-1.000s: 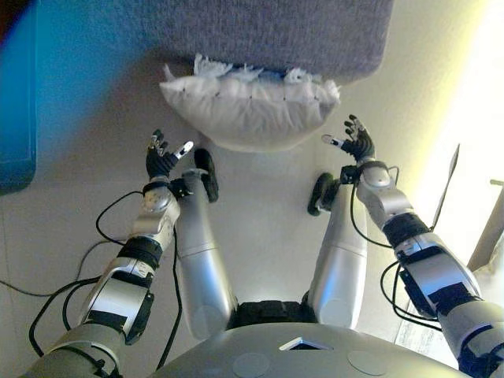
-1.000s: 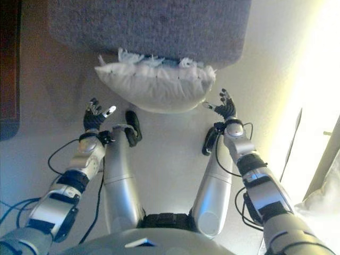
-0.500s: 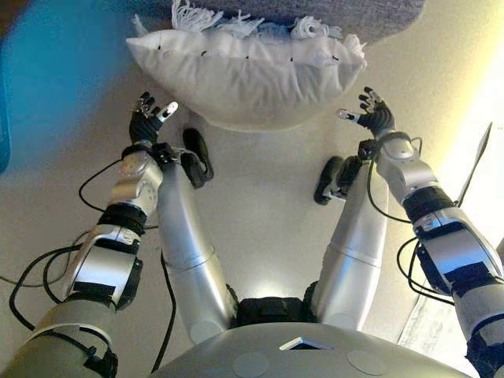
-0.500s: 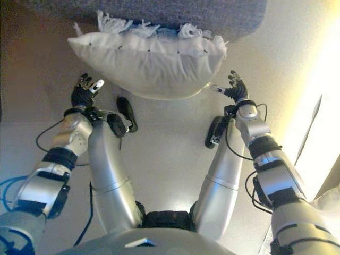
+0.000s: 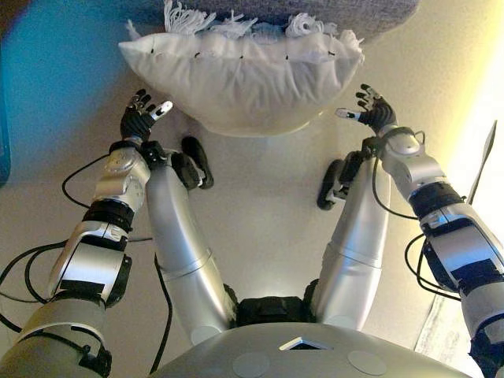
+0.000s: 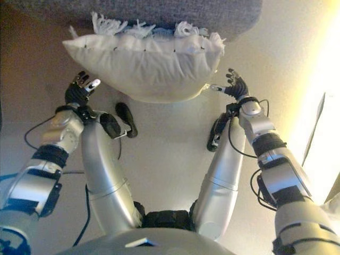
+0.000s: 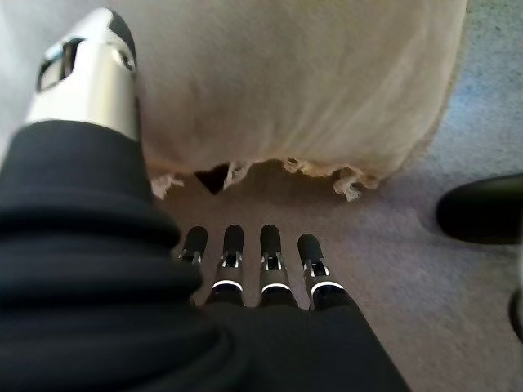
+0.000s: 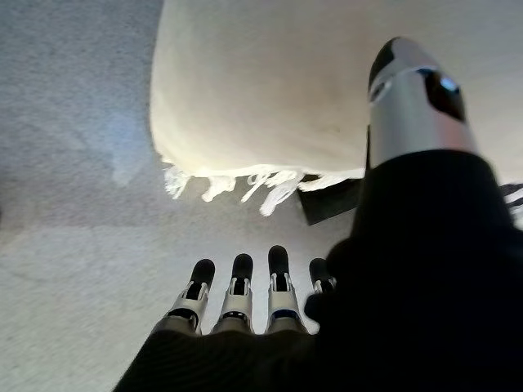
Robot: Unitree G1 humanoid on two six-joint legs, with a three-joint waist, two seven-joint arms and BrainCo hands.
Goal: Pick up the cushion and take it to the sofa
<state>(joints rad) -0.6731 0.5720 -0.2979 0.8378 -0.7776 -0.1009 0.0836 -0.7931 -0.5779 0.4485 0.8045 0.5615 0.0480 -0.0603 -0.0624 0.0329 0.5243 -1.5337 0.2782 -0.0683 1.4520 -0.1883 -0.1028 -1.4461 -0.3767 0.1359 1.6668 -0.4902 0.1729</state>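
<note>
A white cushion [image 5: 240, 87] with a fringed edge lies on the pale floor, its far edge against a grey textured surface [image 6: 159, 10]. My left hand [image 5: 140, 118] is open beside the cushion's left end, a little short of it. My right hand [image 5: 370, 110] is open beside its right end, thumb pointing at the cushion. Neither hand touches it. The left wrist view shows the cushion [image 7: 294, 90] just past my straight fingers [image 7: 270, 253]. The right wrist view shows the cushion [image 8: 261, 90] the same way.
The grey textured surface spans the top of the head views, whether rug or sofa edge I cannot tell. A dark blue object [image 5: 2, 126] sits at the left edge. A thin upright thing [image 5: 484, 169] stands at the right, in bright light.
The camera has dropped toward the cushion, which now shows larger. Both hands have come down level with the cushion's two ends and stayed open. The cushion has not moved.
</note>
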